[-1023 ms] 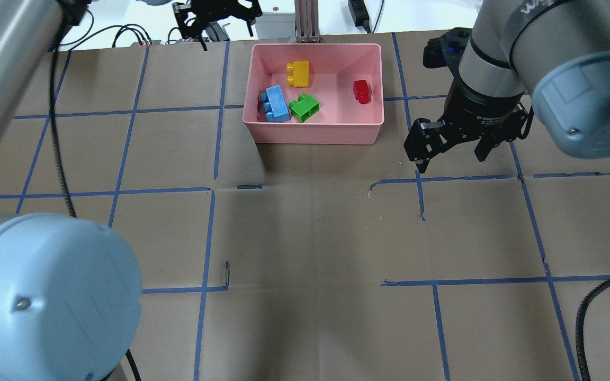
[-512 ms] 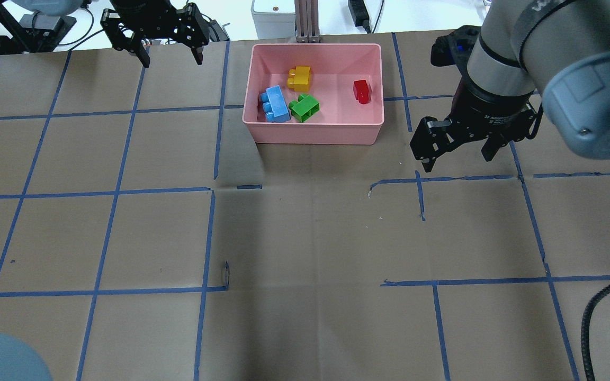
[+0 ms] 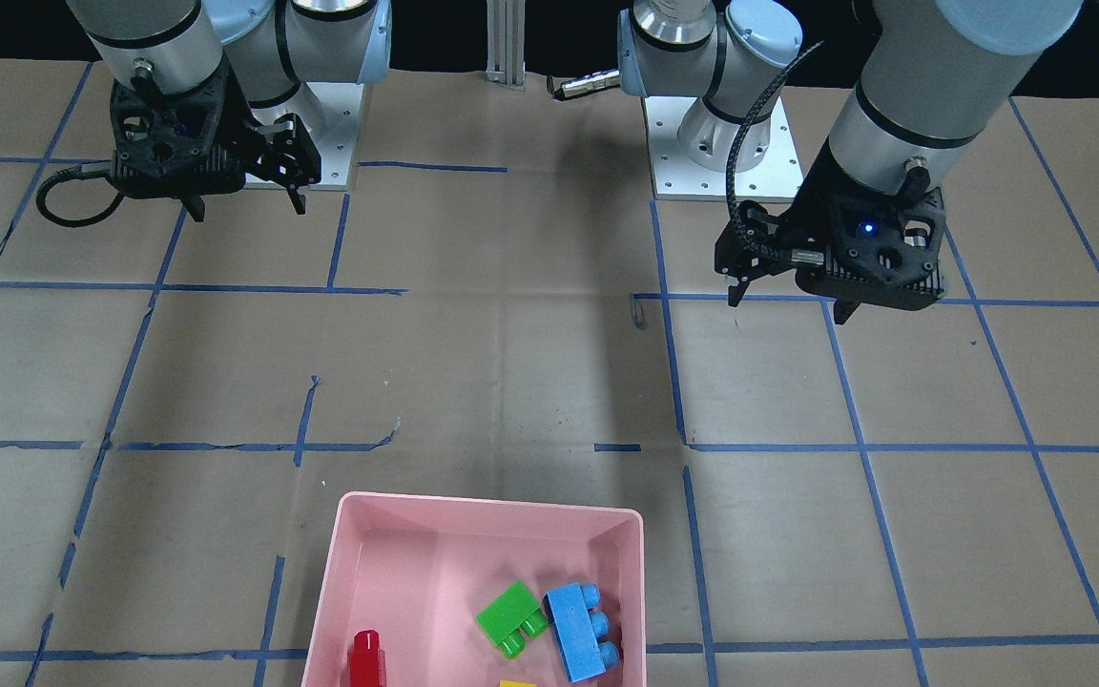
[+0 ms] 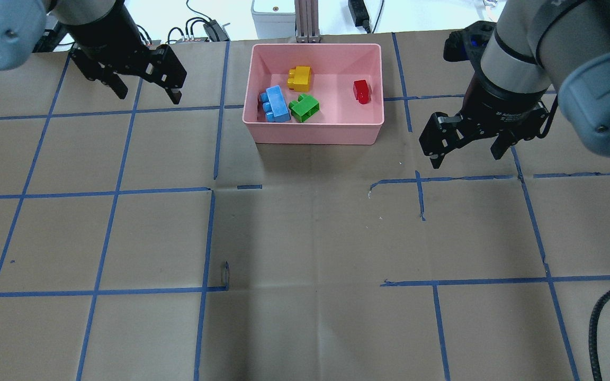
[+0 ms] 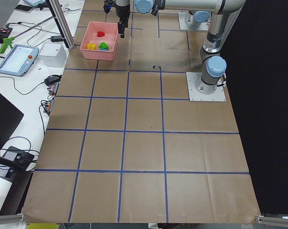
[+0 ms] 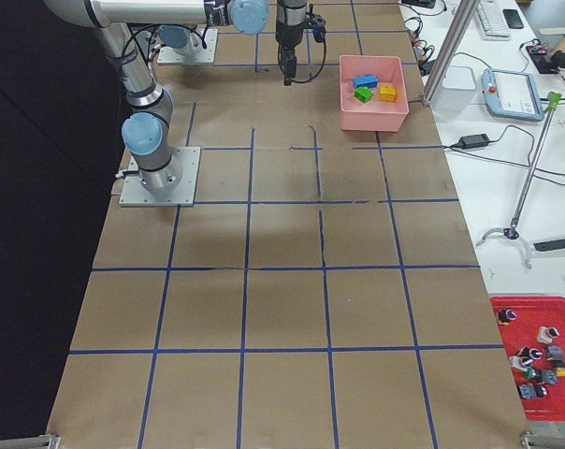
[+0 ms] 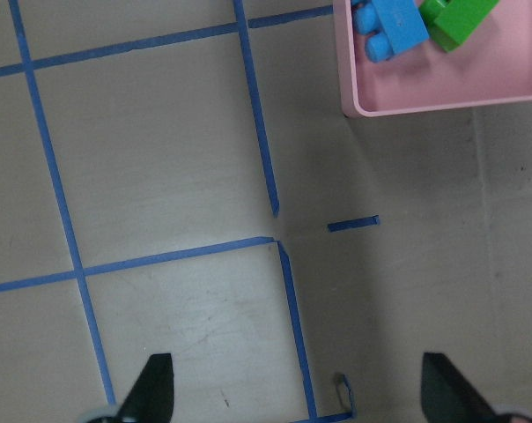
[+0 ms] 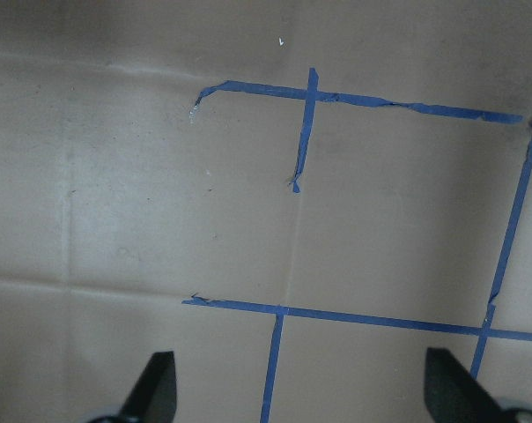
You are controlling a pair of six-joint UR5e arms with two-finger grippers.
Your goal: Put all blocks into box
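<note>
- Four blocks are being contained in the box (image 4: 315, 135), at the far middle of the table (image 4: 305, 238): blue (image 4: 276, 104) and green (image 4: 304, 107) side by side at its left, yellow (image 4: 300, 78) just beyond them, red (image 4: 361, 91) apart at the right.
- The left gripper (image 4: 149, 96) is being held wide open and empty, left of the box.
- The right gripper (image 4: 466, 159) is being held wide open and empty, right of the box and nearer.

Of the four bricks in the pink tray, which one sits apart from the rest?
The red brick, alone at the tray's right end in the overhead view; the blue, green and yellow bricks cluster at the left.
</note>
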